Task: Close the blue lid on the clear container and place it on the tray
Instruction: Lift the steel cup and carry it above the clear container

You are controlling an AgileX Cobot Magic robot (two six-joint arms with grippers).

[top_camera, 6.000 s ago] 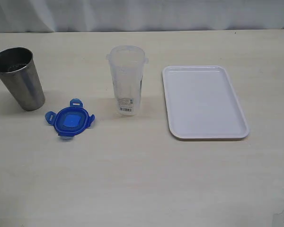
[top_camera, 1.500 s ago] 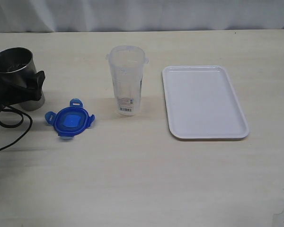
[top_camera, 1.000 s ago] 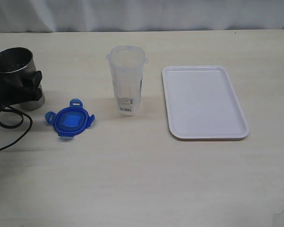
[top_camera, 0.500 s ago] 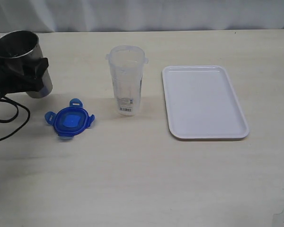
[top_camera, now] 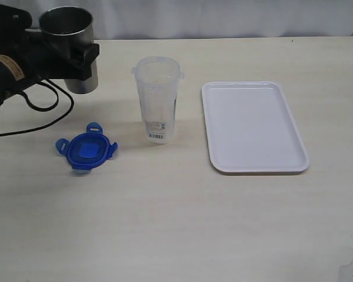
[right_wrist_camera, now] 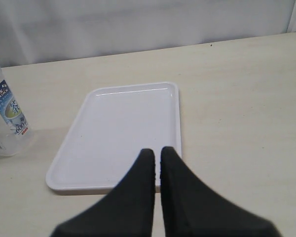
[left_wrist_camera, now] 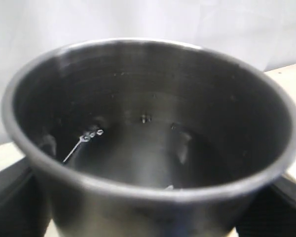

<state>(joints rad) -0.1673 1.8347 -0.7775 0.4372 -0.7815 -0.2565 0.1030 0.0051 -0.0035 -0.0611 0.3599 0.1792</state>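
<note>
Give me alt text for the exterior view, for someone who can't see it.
The left gripper holds a grey steel cup upright at the back left of the table. A clear container stands open mid-table, with the blue lid lying flat to its left and a white tray to its right.

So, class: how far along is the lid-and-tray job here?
Done: nothing of the task itself. In hand: the left tool grips the steel cup, which is on its way towards the clear container. Left: the blue lid lies on the table, and the clear container stands open, off the tray.
</note>
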